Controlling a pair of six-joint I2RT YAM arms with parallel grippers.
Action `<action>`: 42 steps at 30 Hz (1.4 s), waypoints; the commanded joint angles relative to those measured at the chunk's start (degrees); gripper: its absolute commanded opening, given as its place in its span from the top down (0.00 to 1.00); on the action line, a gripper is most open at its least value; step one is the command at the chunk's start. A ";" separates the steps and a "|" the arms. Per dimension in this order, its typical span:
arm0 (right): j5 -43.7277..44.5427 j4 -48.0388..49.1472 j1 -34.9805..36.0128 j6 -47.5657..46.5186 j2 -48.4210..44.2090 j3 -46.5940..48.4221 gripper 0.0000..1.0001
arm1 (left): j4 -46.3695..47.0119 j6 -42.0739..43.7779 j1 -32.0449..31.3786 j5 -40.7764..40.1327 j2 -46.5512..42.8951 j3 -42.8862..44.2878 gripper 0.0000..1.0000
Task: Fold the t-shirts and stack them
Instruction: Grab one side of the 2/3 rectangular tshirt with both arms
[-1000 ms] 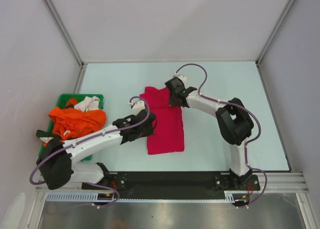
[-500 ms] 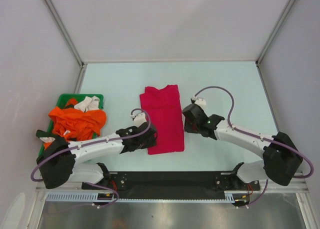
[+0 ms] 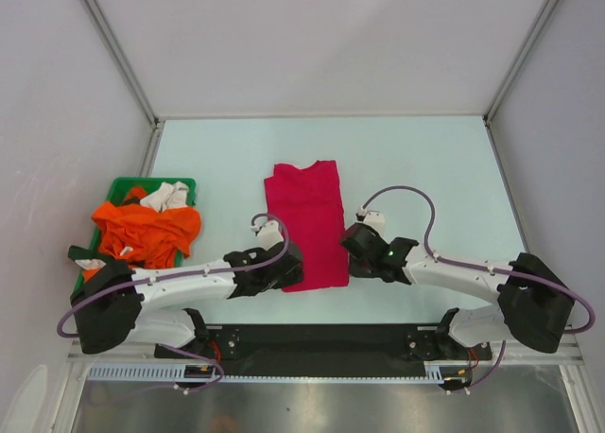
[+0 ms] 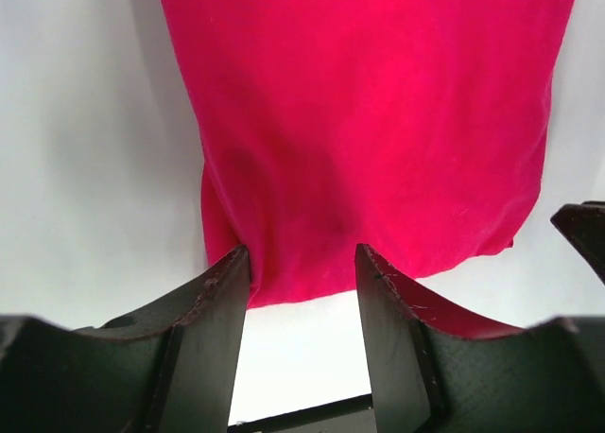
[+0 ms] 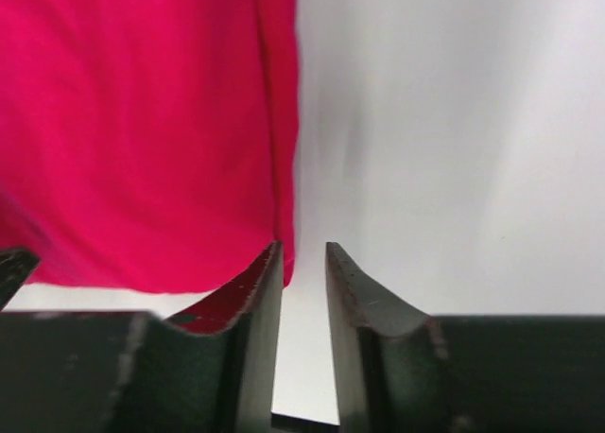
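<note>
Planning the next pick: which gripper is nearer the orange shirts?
Left. The left gripper sits at the near-left corner of the pink shirt, toward the orange shirts; the right gripper is at its near-right corner.

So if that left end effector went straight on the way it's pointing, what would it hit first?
Most likely the near hem of the pink t-shirt: the left end effector is open, straddling that edge. Its height above the table is unclear.
</note>
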 commanded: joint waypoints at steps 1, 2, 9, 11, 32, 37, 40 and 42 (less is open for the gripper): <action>1.05 -1.41 1.55 2.35 -3.80 0.52 0.66 | 0.46 -3.15 -1.14 -1.86 0.00 1.47 0.46; 0.96 -2.38 1.72 2.70 -4.32 0.34 0.65 | 0.37 -3.24 -1.23 -1.94 0.17 1.64 0.46; -0.18 -1.77 3.39 4.29 -6.79 -3.35 0.61 | -2.18 -5.61 -2.46 -2.03 2.72 3.31 0.44; -0.09 -0.37 4.01 4.55 -6.09 -4.23 0.61 | -2.53 -6.23 -2.72 -1.42 3.16 3.49 0.43; 0.44 3.59 6.82 4.82 -1.17 -3.09 0.58 | -5.78 -9.04 -5.45 -3.00 1.32 2.61 0.36; 0.26 4.99 6.82 4.29 0.94 -2.47 0.57 | -6.05 -9.39 -5.54 -3.17 0.88 2.26 0.35; 0.52 6.23 6.74 3.85 2.60 -2.47 0.57 | -6.31 -9.39 -5.45 -3.26 0.79 2.17 0.35; 0.52 6.93 6.65 3.41 3.40 -2.30 0.57 | -6.49 -9.39 -5.45 -3.09 0.96 2.26 0.35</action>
